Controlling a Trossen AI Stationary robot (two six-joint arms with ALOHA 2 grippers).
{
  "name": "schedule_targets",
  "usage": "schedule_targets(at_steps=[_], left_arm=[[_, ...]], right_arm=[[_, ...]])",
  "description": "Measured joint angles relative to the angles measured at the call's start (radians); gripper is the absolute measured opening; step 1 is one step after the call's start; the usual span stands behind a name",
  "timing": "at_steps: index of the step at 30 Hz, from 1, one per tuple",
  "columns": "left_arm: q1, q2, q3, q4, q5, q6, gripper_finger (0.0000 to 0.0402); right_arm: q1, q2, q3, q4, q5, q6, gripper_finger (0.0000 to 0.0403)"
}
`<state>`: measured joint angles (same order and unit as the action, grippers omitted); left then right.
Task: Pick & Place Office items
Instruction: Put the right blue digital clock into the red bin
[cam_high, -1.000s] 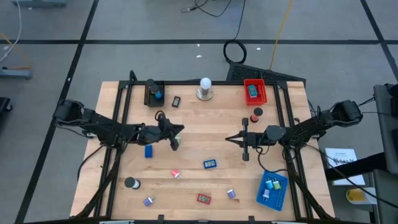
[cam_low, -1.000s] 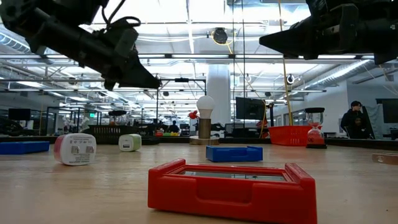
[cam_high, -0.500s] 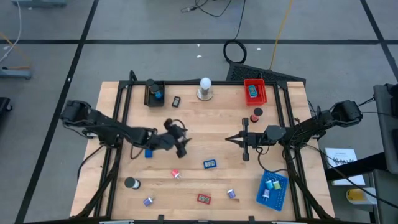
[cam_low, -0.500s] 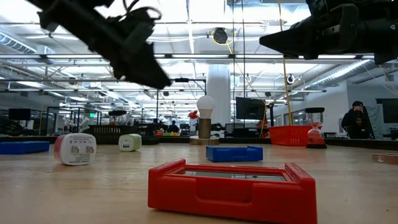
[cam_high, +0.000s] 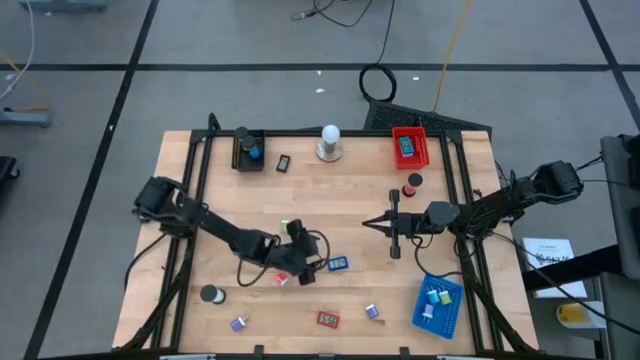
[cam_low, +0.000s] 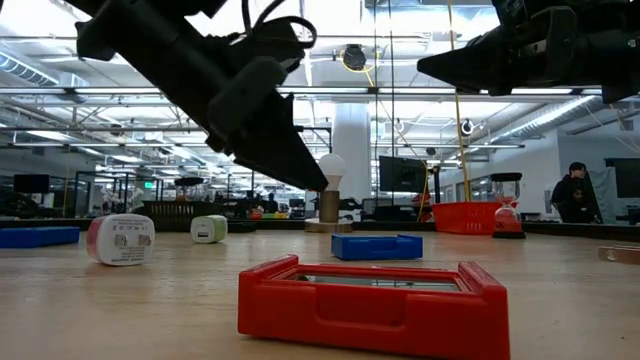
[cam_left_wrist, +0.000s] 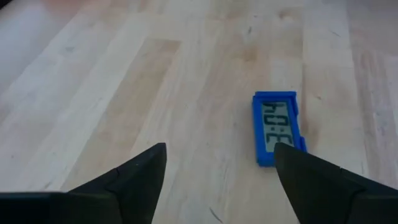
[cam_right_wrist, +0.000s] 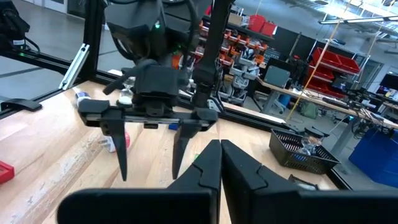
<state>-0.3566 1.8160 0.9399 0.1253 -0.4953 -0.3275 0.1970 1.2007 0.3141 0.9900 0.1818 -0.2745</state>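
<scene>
Wooden worktop (cam_high: 330, 215) carries scattered office items. My left gripper (cam_high: 303, 262) reaches low, tilted down, fingers (cam_left_wrist: 134, 180) spread wide and empty, just beside the blue clock (cam_left_wrist: 277, 127), whose digits I can read. My right gripper (cam_high: 368, 223) hovers level beyond the clock, fingers pressed together.

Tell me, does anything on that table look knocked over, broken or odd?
Nothing looks spilled or broken. Small items lie scattered over the wooden table, which fits a sorting job. The blue clock lies flat, face up, a little askew to the boards. The left gripper hangs open near it; the right gripper waits shut mid-table.
</scene>
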Motion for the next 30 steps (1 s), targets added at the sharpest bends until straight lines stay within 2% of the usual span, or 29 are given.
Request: schedule_targets(at_steps=[3,5,9,12,15,18,21,23,27,28,30], left_arm=[[-0.026,0.0,-0.025,0.028,-0.068,0.055,0.0281],[-0.039,-0.001,-0.067,0.119,-0.107,0.117,0.0252],[-0.029,-0.002,-0.218,0.445,-0.051,0.192,0.0176],[-0.004,-0.002,-0.349,0.717,-0.015,0.198,0.0122],[0.012,-0.002,-0.453,0.917,-0.013,0.197,0.0079],[0.016,-0.002,-0.514,1.034,-0.036,0.23,0.0047],[0.015,-0.003,-0.543,1.059,-0.068,0.254,0.0021],[0.016,-0.003,-0.55,1.056,-0.078,0.266,0.0007],[0.016,-0.003,-0.552,1.046,-0.08,0.275,0.0014],[0.016,-0.003,-0.552,1.046,-0.08,0.28,0.002],[0.016,-0.003,-0.552,1.046,-0.079,0.297,0.0032]], right_arm=[[0.0,0.0,0.0,0.0,0.0,0.0,0.0],[0.0,0.0,0.0,0.001,0.0,0.0,0.0],[0.0,0.0,0.0,0.059,0.0,0.0,0.0],[0.0,0.0,0.0,0.103,0.0,0.0,0.0],[0.004,0.0,0.0,0.123,-0.003,0.0,0.0],[0.008,0.0,0.0,0.136,-0.005,0.009,0.0],[-0.001,0.0,0.007,0.143,-0.06,0.114,0.0],[-0.008,-0.001,0.058,-0.022,-0.038,0.184,0.0],[0.032,0.026,0.221,-0.561,0.189,0.257,0.0],[0.036,0.047,0.268,-0.636,0.208,0.294,0.0],[0.047,0.07,0.322,-0.734,0.18,0.375,0.0004]])
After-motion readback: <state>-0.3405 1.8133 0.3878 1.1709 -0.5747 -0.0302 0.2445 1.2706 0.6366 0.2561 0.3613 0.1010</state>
